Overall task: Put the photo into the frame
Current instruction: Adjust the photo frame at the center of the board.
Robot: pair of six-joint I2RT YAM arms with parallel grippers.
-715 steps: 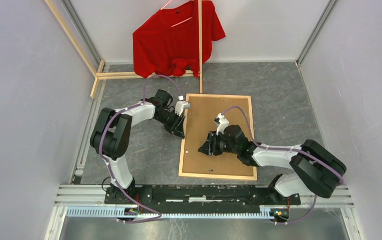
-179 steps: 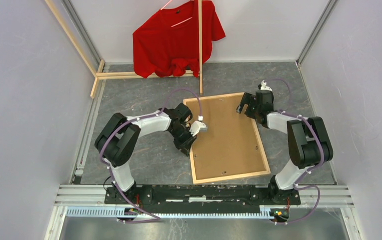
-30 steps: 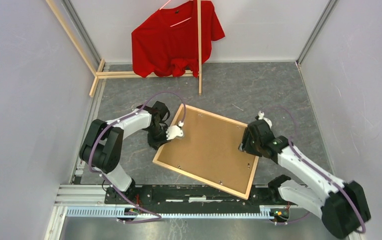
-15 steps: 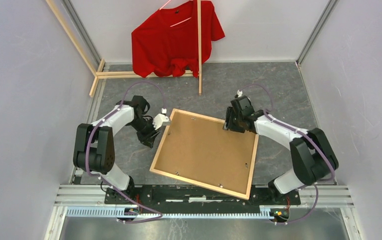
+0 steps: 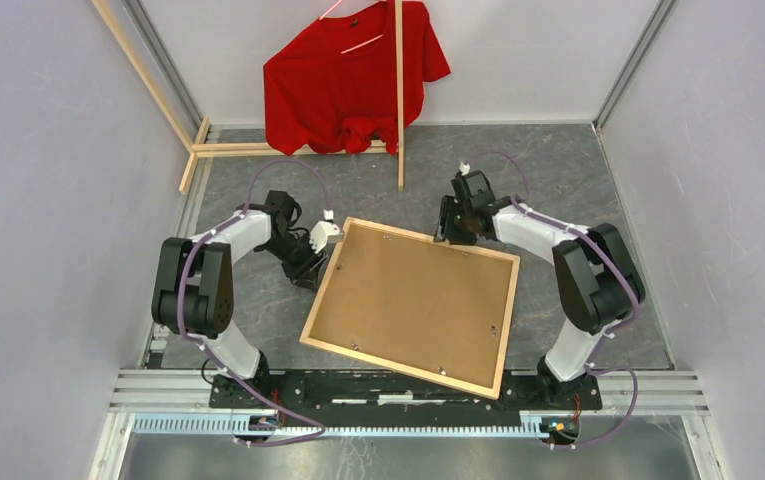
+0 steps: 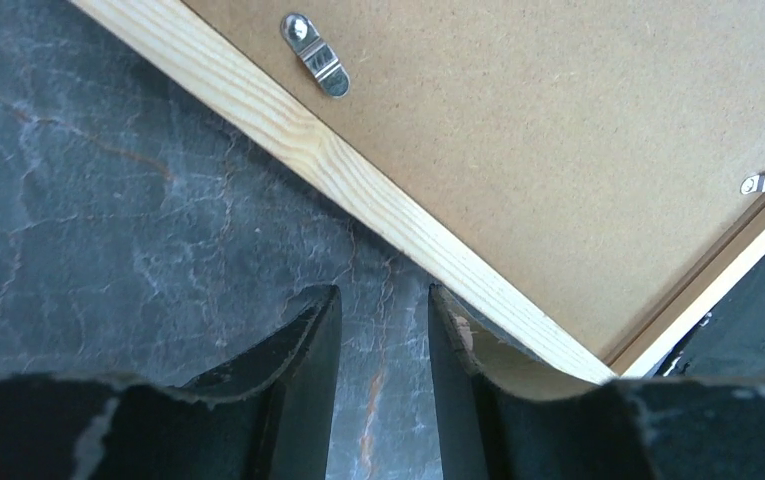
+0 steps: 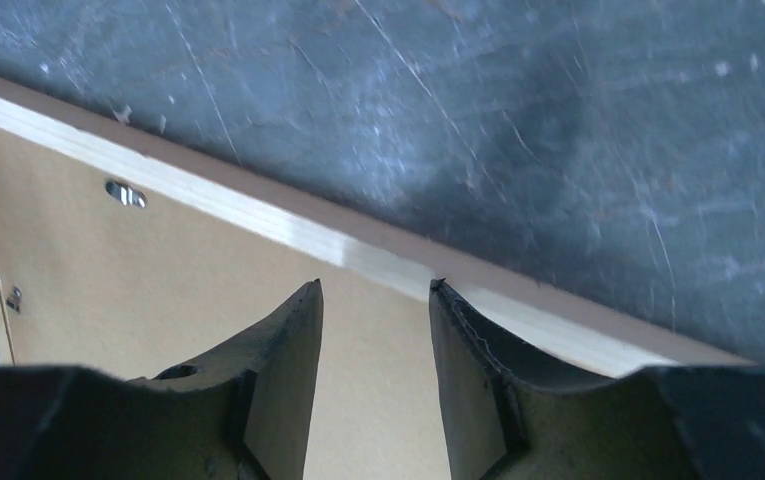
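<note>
The frame (image 5: 398,368) lies face down on the grey table, its light wood rim around a brown backing board (image 5: 408,305). The photo is hidden from every view. My left gripper (image 5: 307,272) hovers over bare table just off the frame's left edge, open and empty. In the left wrist view the left gripper (image 6: 378,300) has its right finger (image 6: 448,340) close to the rim (image 6: 358,190). My right gripper (image 5: 445,236) is at the frame's far edge. In the right wrist view the right gripper (image 7: 376,290) stands open above the backing board (image 7: 158,290), just inside the rim (image 7: 258,215).
A red T-shirt (image 5: 353,75) hangs at the back on a stand of light wood slats (image 5: 399,100), with more slats (image 5: 248,150) on the floor at back left. Small metal turn clips (image 6: 315,55) hold the board. Grey walls close both sides.
The frame turned and slid toward the left and now lies still. My left gripper opened beside its left edge. The right arm swung from the frame's right side to its far edge.
</note>
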